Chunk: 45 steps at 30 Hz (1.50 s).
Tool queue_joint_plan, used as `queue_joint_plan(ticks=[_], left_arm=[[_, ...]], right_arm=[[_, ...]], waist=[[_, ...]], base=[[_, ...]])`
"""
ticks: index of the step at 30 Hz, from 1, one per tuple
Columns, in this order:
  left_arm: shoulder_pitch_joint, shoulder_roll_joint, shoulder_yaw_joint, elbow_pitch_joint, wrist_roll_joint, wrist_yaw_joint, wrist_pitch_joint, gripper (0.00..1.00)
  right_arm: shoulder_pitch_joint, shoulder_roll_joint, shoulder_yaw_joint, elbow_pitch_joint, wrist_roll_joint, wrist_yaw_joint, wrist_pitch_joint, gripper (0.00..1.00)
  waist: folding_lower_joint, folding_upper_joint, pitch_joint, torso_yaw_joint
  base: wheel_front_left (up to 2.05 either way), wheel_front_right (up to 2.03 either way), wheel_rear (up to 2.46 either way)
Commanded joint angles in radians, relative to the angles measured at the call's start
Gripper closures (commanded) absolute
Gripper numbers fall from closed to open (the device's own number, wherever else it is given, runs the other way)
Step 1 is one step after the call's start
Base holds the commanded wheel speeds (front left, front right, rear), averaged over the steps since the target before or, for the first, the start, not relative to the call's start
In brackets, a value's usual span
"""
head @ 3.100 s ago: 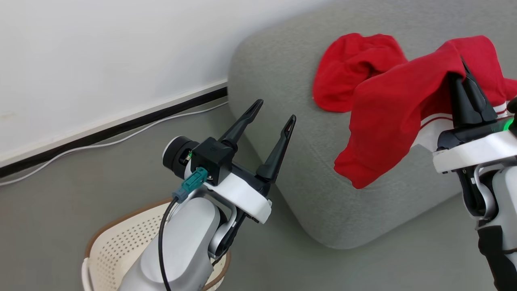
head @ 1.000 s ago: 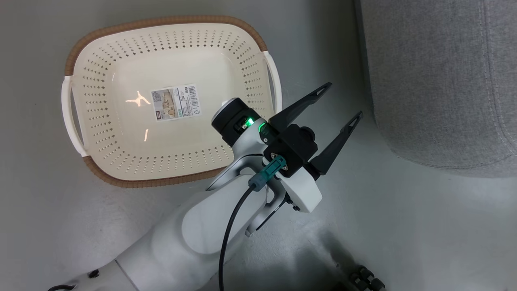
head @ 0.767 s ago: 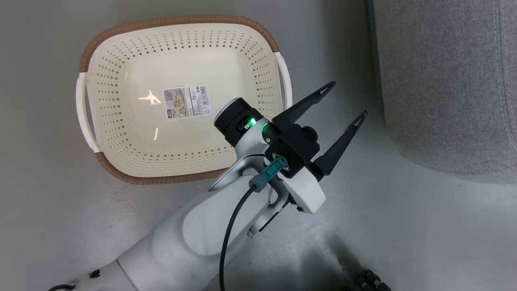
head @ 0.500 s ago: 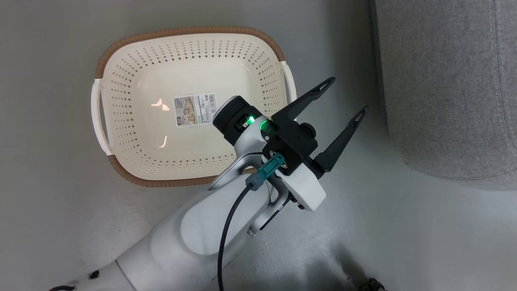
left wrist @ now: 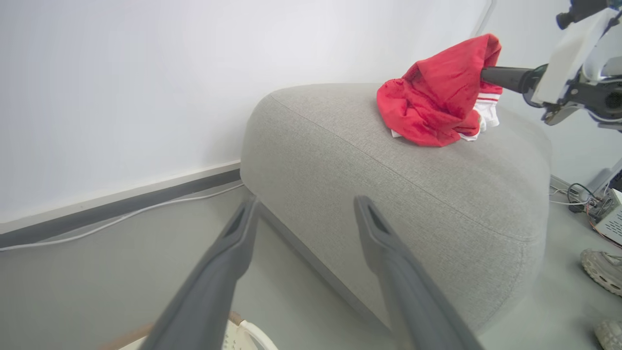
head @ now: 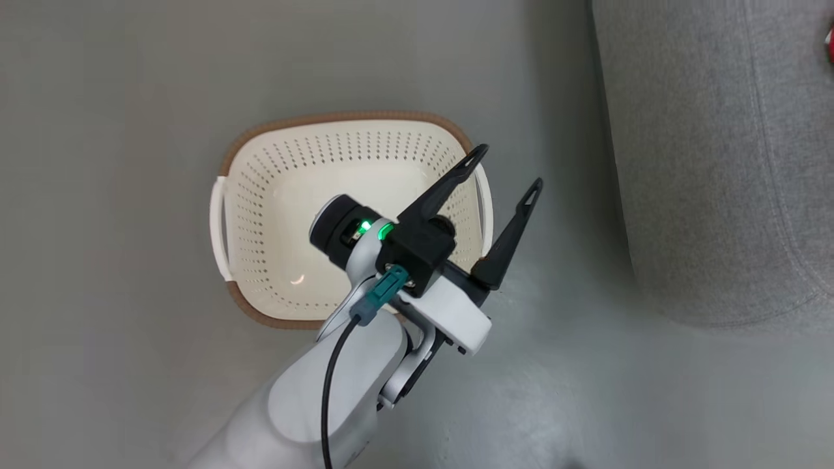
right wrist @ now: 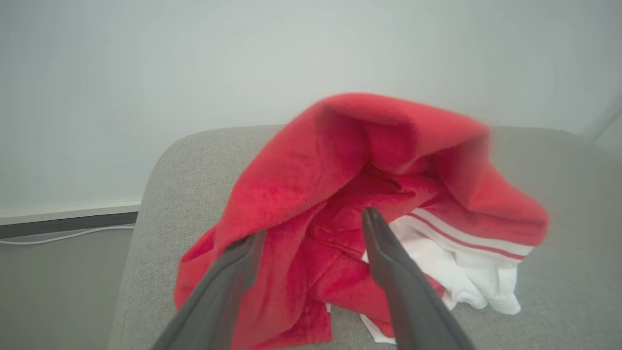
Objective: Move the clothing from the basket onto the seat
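Red clothing (left wrist: 437,107) lies heaped on the grey seat (left wrist: 388,194), its top fold peaked over a fingertip of the right gripper (right wrist: 313,223), whose jaws stand wide apart and clamp nothing. If that arm pulls away, the hooked fold could probably drag the pile off. The left gripper (head: 508,168) hangs spread and empty above the basket (head: 339,118).

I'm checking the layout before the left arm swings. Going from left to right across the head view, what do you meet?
basket on the floor → left hand, open, its fingers crossing the basket's right edge in this view → seat
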Motion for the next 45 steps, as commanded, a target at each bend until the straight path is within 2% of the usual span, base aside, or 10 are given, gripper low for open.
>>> queue_joint_plan(ticks=[1, 10, 15, 22, 32, 38, 45], left_arm=[[0.034, -0.002, 0.045, -0.031, 0.017, 0.005, -0.005, 0.0], [0.183, -0.002, 0.202, -0.047, 0.062, -0.007, -0.005, 0.0], [0.251, -0.002, 0.279, -0.055, 0.083, -0.007, -0.005, 0.0], [0.364, -0.002, 0.45, -0.059, 0.133, -0.012, -0.005, 0.0], [0.504, 0.0, 0.688, -0.089, 0.201, -0.031, -0.005, 0.0], [0.571, 0.0, 0.767, -0.082, 0.222, -0.063, -0.005, 0.0], [0.639, -0.001, 0.84, -0.077, 0.229, -0.08, -0.005, 0.0]], right_arm=[[0.067, -0.028, 0.027, -0.041, 0.014, 0.003, -0.006, 0.0], [0.168, 0.033, 0.124, -0.157, 0.027, 0.003, -0.006, 0.0], [0.198, 0.064, 0.142, -0.192, 0.017, 0.003, -0.006, 0.0], [0.25, 0.119, 0.148, -0.249, -0.018, 0.003, -0.006, 0.0], [0.362, 0.204, 0.106, -0.333, -0.05, 0.003, -0.006, 0.0], [0.45, 0.253, 0.051, -0.382, -0.099, 0.003, -0.006, 0.0], [0.554, 0.319, 0.007, -0.426, -0.157, 0.003, -0.006, 0.0]], waist=[[0.0, 0.0, -0.054, 0.026], [0.0, 0.0, -0.192, 0.085], [0.0, 0.0, -0.252, 0.115], [0.0, 0.0, -0.347, 0.151], [0.0, 0.0, -0.455, 0.166], [0.0, 0.0, -0.511, 0.164], [0.0, 0.0, -0.566, 0.148]], base=[[0.0, 0.0, 0.0], [0.0, 0.0, 0.0], [0.0, 0.0, 0.0], [0.0, 0.0, 0.0], [0.0, 0.0, 0.0], [0.0, 0.0, 0.0], [0.0, 0.0, 0.0]])
